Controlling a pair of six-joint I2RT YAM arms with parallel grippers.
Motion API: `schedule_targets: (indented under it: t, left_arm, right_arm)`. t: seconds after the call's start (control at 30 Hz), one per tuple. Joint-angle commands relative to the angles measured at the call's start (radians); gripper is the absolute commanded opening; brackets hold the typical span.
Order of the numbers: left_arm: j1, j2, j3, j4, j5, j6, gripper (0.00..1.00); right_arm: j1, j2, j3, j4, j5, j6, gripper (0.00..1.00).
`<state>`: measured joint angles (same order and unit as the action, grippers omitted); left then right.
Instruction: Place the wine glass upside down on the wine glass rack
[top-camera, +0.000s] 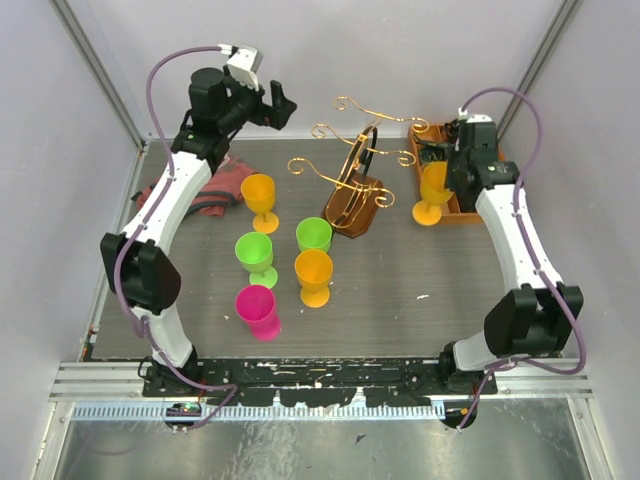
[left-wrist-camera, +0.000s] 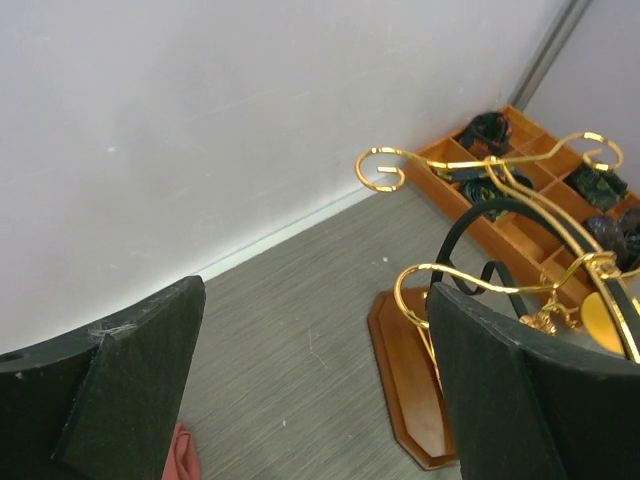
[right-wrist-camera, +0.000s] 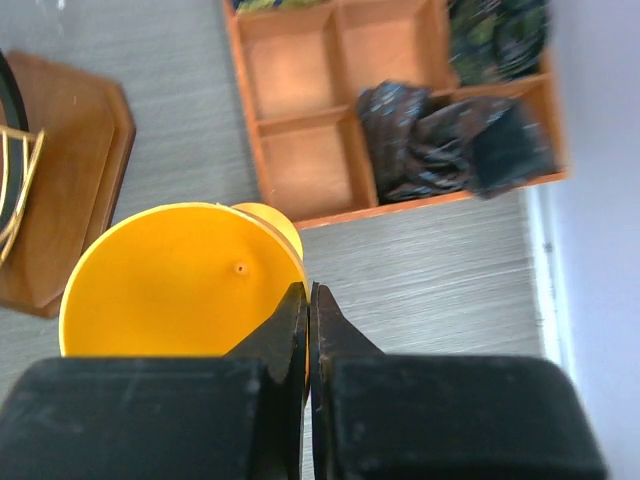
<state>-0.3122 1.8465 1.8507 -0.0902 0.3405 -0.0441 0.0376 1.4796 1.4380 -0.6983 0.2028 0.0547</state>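
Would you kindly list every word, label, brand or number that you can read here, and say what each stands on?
There is none to read in any view. The yellow wine glass, the wine glass rack and the orange tray show no print.

Right wrist view: gripper closed at the rim of a yellow wine glass, beside the rack and the tray.

The right gripper (right-wrist-camera: 309, 292) stood with its black jaws pressed all but together, and the right edge of the rim of the upright yellow wine glass (right-wrist-camera: 170, 280) ran in under the tips. The open bowl faced the camera, with part of the foot showing past its far side. The brown wooden base of the wine glass rack (right-wrist-camera: 75, 150) lay at the left, with gold wire at the picture's edge. An orange-brown compartment tray (right-wrist-camera: 300, 165) sat beyond the glass, and dark crumpled material (right-wrist-camera: 440, 140) filled its right-hand compartments. The grey table (right-wrist-camera: 420, 270) ended at a pale wall (right-wrist-camera: 600, 200).
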Motion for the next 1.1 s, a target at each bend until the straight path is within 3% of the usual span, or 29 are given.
schedule_targets:
  t: [0.0, 0.17, 0.27, 0.4, 0.53, 0.7, 0.83, 1.0, 1.07]
  left_arm:
    - [0.000, -0.122, -0.009, 0.089, -0.082, -0.075, 0.98]
    - [0.001, -0.137, 0.017, 0.092, -0.121, -0.220, 0.98]
    - [0.001, -0.115, 0.078, 0.075, -0.039, -0.286, 0.98]
    - [0.002, -0.095, 0.134, 0.094, 0.012, -0.405, 0.99]
    - [0.002, -0.110, 0.115, 0.138, -0.060, -0.558, 0.94]
    - [0.008, -0.137, 0.071, 0.134, -0.186, -0.882, 0.97]
    - [0.008, -0.151, 0.018, 0.164, -0.201, -1.191, 0.97]
    - [0.005, -0.164, -0.117, 0.327, -0.192, -1.593, 0.89]
    - [0.005, -0.163, -0.145, 0.369, -0.187, -1.671, 0.81]
  right_arm:
    - [0.001, -0.122, 0.147, -0.080, 0.210, -0.075, 0.01]
    - [0.001, -0.141, 0.262, -0.043, 0.306, -0.146, 0.01]
    - [0.000, -0.169, 0.264, 0.102, 0.258, -0.184, 0.01]
    - [0.001, -0.260, 0.113, 0.500, 0.073, -0.184, 0.01]
    - [0.003, -0.318, -0.108, 1.037, -0.156, -0.122, 0.01]
    - [0.062, -0.222, -0.141, 1.378, -0.290, -0.060, 0.01]
    - [0.145, -0.127, -0.133, 1.611, -0.334, -0.075, 0.01]
    - [0.234, -0.005, -0.105, 1.782, -0.359, -0.098, 0.01]
    - [0.267, 0.044, -0.096, 1.841, -0.360, -0.099, 0.01]
